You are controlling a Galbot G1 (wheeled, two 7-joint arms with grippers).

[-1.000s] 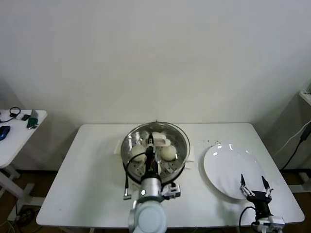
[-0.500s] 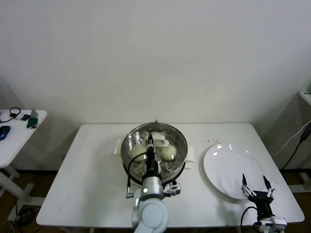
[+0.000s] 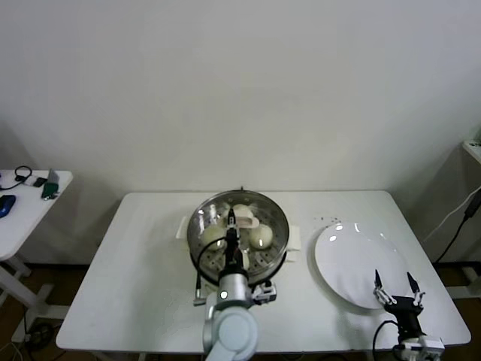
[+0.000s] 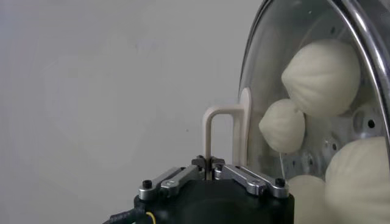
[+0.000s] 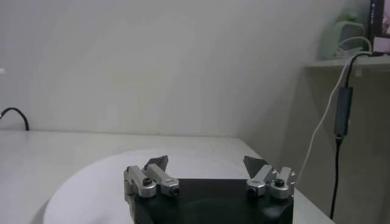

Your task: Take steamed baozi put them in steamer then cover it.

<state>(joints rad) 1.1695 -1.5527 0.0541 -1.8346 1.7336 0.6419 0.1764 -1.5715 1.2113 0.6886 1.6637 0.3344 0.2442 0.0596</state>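
The steamer [image 3: 278,252] stands mid-table on its white base [image 3: 183,226]. The glass cover [image 3: 248,204] hangs over it, about level with its rim. My left gripper [image 3: 231,224] is shut on the cover's cream bar handle [image 3: 246,220]. In the left wrist view the jaws [image 4: 209,163] pinch the handle [image 4: 222,122], and the cover [image 4: 317,24] shows edge-on. Behind the glass lie several baozi [image 4: 321,76], also seen in the head view [image 3: 261,236]. My right gripper [image 3: 395,286] is open and empty at the front right, over the near edge of the white plate [image 3: 349,252].
The plate [image 5: 91,182] is empty. Small dark crumbs [image 3: 327,220] lie on the white table [image 3: 135,286] between steamer and plate. A side table [image 3: 30,195] with small items stands at far left. A cable [image 5: 341,103] hangs at far right.
My left arm has lowered the cover a little towards the steamer. The right gripper has hardly moved and stays open.
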